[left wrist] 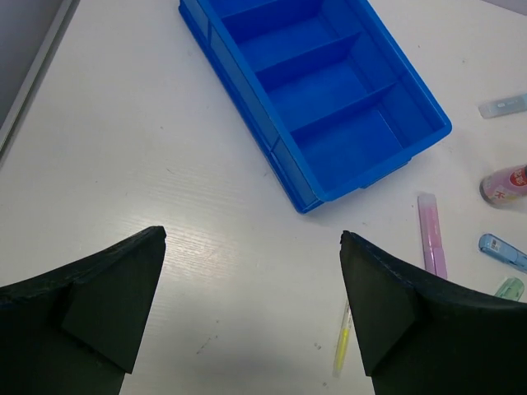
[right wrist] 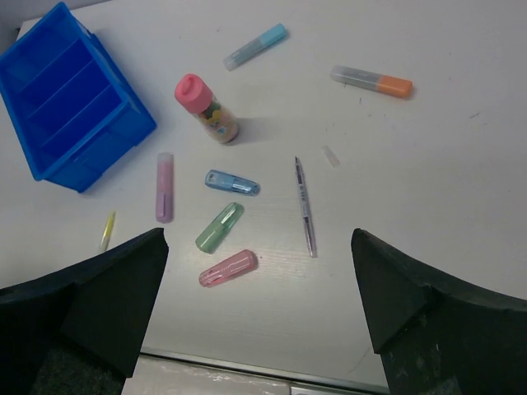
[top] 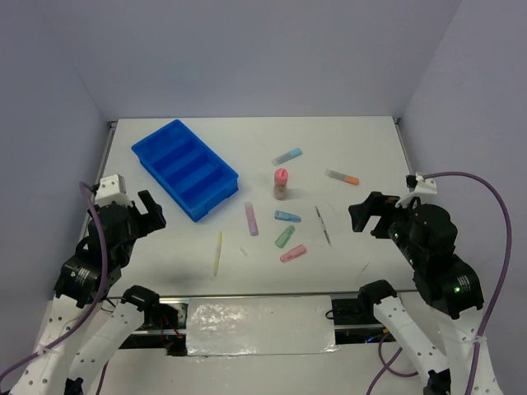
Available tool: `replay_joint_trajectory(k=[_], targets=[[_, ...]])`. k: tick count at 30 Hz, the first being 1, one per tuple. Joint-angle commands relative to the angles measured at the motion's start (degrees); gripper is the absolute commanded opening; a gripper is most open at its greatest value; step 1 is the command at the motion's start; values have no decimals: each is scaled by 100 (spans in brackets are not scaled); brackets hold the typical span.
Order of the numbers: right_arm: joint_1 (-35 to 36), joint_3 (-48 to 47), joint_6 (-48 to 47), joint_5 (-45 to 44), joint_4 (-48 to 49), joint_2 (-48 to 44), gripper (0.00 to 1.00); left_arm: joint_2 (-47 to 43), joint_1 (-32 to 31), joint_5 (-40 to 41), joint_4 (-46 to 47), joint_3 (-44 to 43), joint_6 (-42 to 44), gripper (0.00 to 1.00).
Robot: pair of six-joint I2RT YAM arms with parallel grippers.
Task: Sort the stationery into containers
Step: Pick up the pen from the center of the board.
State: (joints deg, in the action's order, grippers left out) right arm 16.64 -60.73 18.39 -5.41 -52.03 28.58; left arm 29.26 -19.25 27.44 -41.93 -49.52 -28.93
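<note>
The blue tray [top: 185, 169] stands empty at the far left; it also shows in the left wrist view [left wrist: 370, 169] and the right wrist view [right wrist: 99, 156]. Stationery lies loose mid-table: pink-capped bottle [top: 281, 184] upright, purple stick [top: 251, 219], blue stick [top: 286, 216], green stick [top: 285, 237], pink stick [top: 292, 253], dark pen [top: 323, 225], yellow pencil [top: 217, 253], two markers [top: 287, 156] [top: 342, 176]. My left gripper [left wrist: 252, 234] is open and empty, above bare table near the tray's front corner. My right gripper [right wrist: 258, 234] is open and empty, above bare table to the right of the dark pen.
The table's near edge has a metal strip [top: 255, 317] between the arm bases. Grey walls close in the table at the back and both sides. A tiny white bit [top: 244, 251] lies beside the yellow pencil.
</note>
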Motion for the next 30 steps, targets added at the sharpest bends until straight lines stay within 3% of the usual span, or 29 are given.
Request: replay_joint_trajectory(k=[1,12,21,27,30], targets=[[32,0,-2,-179,9,78,100,98,35,68,185,-128,-78,99],[23,473,-82,488,754,217,100,80,35,33,194,-102,-78,99],[146,1274,-107,154,1670,2543,98,230,26,-19,186,-102,-60,99],[366,1467,-284,-30,1898,3636,74,265,17,-125,247,-76,-8,99],[454,1353,-319,4,1960,4093,69,282,26,-125,247,-84,-8,99]])
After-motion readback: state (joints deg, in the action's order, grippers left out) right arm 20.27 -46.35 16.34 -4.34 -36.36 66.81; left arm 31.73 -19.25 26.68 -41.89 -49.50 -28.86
